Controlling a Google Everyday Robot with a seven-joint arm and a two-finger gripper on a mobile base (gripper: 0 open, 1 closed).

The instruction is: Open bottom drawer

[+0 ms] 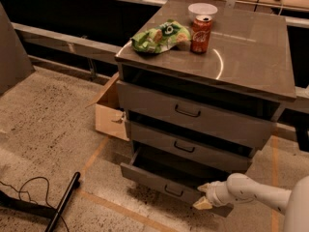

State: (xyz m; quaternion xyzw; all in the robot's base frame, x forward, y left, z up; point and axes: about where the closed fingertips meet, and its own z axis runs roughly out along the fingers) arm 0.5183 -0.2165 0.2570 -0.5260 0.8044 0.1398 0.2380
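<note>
The bottom drawer (154,178) is the lowest, slimmest grey drawer of the cabinet (251,62). It stands pulled out well past the two drawers above it, with its dark inside showing. Its small dark wire handle (173,191) sits on the front. My gripper (203,196) is at the right end of the drawer front, just right of the handle, with the white arm (260,192) reaching in from the right. Its pale fingertips (202,204) lie against the drawer's front edge.
On the cabinet top lie a green snack bag (159,35), a red soda can (201,34) and a white cup (203,9). A cardboard box (111,112) stands left of the cabinet. A black pole (63,202) and cable (24,187) lie on the floor at lower left.
</note>
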